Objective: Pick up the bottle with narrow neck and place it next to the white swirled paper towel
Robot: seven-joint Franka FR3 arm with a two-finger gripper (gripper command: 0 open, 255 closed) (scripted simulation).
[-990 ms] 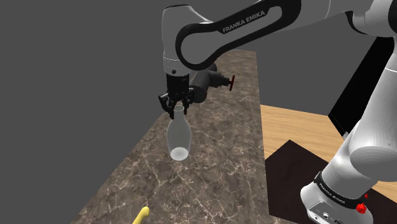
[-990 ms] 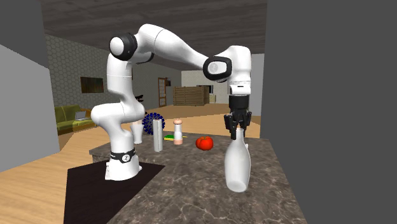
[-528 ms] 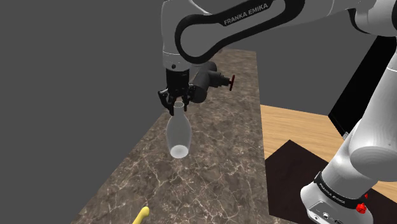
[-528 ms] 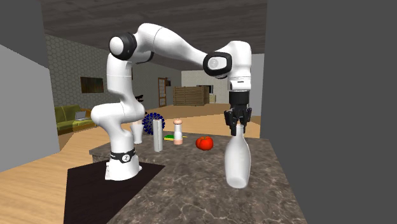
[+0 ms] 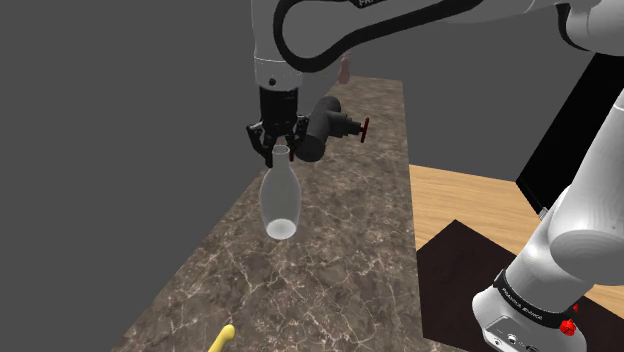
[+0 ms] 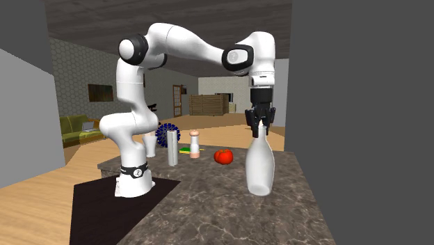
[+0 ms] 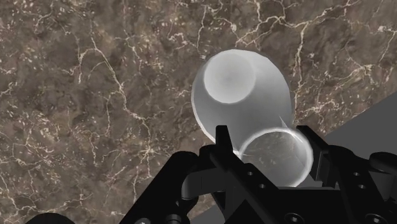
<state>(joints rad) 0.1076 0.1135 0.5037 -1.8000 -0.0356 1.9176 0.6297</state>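
A pale, see-through bottle with a narrow neck (image 5: 281, 205) hangs upright over the dark marble counter (image 5: 330, 290). My black gripper (image 5: 279, 153) is shut on its neck from above. In the second exterior view the bottle (image 6: 260, 167) hangs under the gripper (image 6: 260, 125), its base a little above the counter. The wrist view looks down over the bottle's rim onto its wide body (image 7: 242, 95), with the gripper (image 7: 270, 143) clasping the neck. A tall pale roll (image 6: 172, 148) stands near the arm's base, well apart from the bottle.
By the roll stand a white vase (image 6: 150, 145), a blue spiky ball (image 6: 167, 132), a small shaker (image 6: 195, 144) and a red tomato (image 6: 223, 156). A yellow thing (image 5: 222, 340) lies at the counter's near end. A grey wall (image 5: 120, 150) borders the counter.
The gripper has risen with the bottle in it, and the bottle's base now hangs higher above the counter. The grip stays the same.
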